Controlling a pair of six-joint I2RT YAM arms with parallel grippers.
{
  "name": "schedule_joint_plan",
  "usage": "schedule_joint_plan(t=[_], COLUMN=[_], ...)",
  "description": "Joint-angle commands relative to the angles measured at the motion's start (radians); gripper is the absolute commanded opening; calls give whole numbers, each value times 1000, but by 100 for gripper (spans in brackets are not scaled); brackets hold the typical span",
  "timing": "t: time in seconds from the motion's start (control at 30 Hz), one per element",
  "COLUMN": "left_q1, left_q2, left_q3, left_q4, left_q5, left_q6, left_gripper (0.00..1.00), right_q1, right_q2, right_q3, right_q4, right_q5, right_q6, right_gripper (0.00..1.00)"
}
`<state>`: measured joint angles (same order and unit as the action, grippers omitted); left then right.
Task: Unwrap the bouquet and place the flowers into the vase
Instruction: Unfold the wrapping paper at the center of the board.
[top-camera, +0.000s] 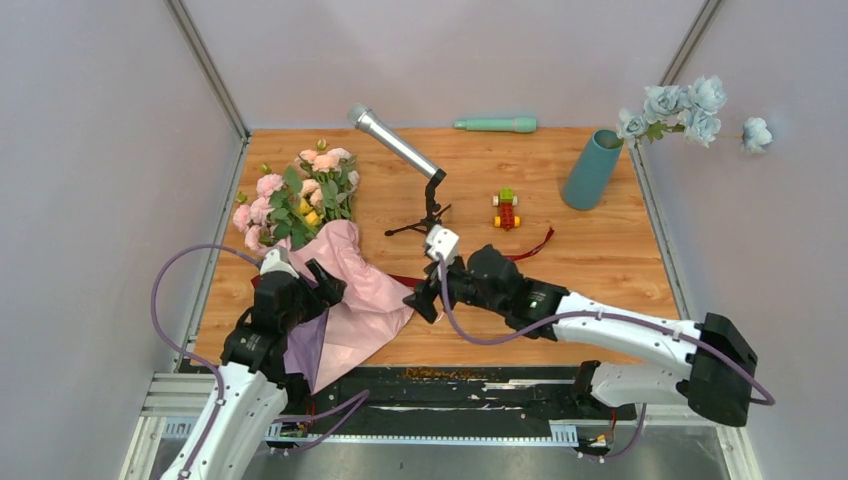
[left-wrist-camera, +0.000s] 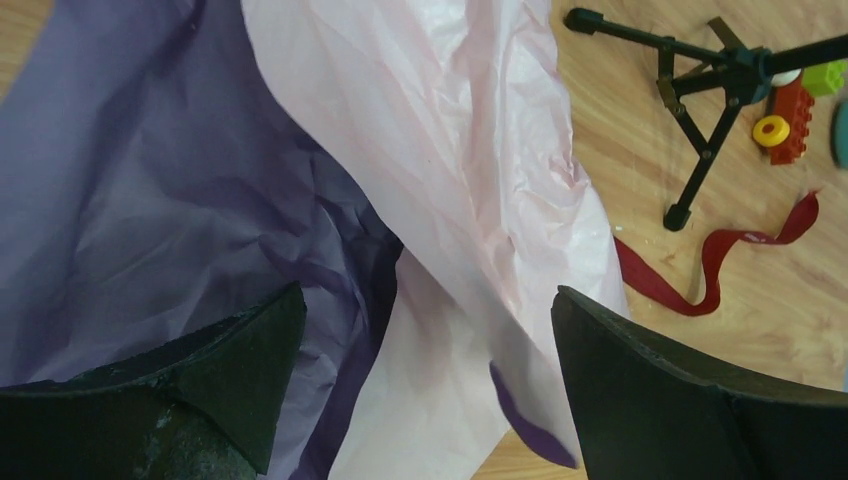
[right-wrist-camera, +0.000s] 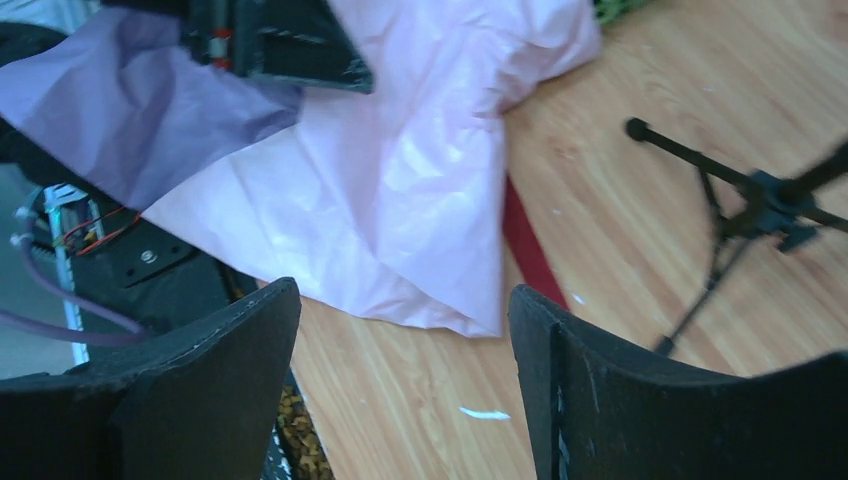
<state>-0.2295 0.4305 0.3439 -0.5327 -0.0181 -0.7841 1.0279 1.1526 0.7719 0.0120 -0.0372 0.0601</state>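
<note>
Wooden table (top-camera: 620, 250), seen from above, with both arms reaching in from its near edge.

Flowers (top-camera: 300, 195): pink, peach, yellow and cream roses with green leaves, lying at the far left of the table. The blooms point toward the left wall, and the lower stems are covered by the pink paper wrap (top-camera: 365, 290).

Wrap: loosened and crumpled, spread from the flowers toward the near edge. A lilac sheet (top-camera: 305, 350) lies with it and runs off the table edge beneath the left arm.

Left gripper (top-camera: 300, 272): poised over the near left part of the wrap. Its fingers (left-wrist-camera: 240, 370) are spread wide, with pink and lilac paper showing below the gap. Nothing is pinched.

Right gripper (top-camera: 422, 300): well above the table, just beside the wrap's right edge. Its fingers (right-wrist-camera: 600, 400) are apart and released, with bare wood and a corner of the paper visible between them.

Ribbon (top-camera: 535, 245): dark red, lying loose on the wood. One end curls to the right of the right arm; the rest passes under that arm toward the wrap.

Vase (top-camera: 592, 168): teal-blue, at the far right of the table, well apart from the roses. Pale blue flowers (top-camera: 680, 105) show just beside its mouth; whether their stems sit inside it cannot be told.

Other objects: a microphone (top-camera: 395, 140) on a black tripod stand (top-camera: 432, 205) at the table's middle, a small brick toy (top-camera: 507, 209) between stand and vase, and a mint-green rod (top-camera: 497, 125) along the far edge.
</note>
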Motion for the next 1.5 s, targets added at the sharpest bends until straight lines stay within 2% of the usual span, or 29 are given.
schedule_joint_plan(t=[0.0, 0.2, 0.47, 0.57, 0.63, 0.7, 0.83, 0.87, 0.9, 1.1, 1.47], left_q1=[9, 27, 30, 29, 29, 29, 29, 29, 28, 30, 29], left_q2=[-30, -89, -170, -192, -203, -205, -199, -199, -199, -215, -209], left_q3=[13, -43, -28, -28, -42, -58, -75, -72, -70, -20, 31], left_q4=[20, 20, -47, -80, -81, -70, -47, -45, -45, -63, 57], left_q5=[-125, -174, -218, -247, -246, -234, -220, -222, -223, -228, -94], left_q6=[-40, -107, -94, -85, -90, -101, -110, -106, -104, -59, 96], left_gripper=[100, 100, 100, 100, 100, 100, 100, 100, 100, 100, 100], right_q1=[108, 210, 253, 253, 254, 253, 251, 249, 245, 174, -38], right_q2=[106, 341, 544, 601, 625, 640, 633, 624, 614, 544, 433], right_q3=[18, 145, 298, 345, 375, 393, 422, 423, 423, 418, 305], right_q4=[199, 250, 238, 225, 210, 195, 134, 126, 118, 27, -37], right_q5=[4, 88, 197, 222, 227, 247, 339, 363, 384, 516, 485], right_q6=[-37, -55, -108, -112, -114, -110, -84, -75, -68, 60, 228], right_gripper=[77, 77, 76, 70, 61, 46, 8, 2, 0, 0, 0])
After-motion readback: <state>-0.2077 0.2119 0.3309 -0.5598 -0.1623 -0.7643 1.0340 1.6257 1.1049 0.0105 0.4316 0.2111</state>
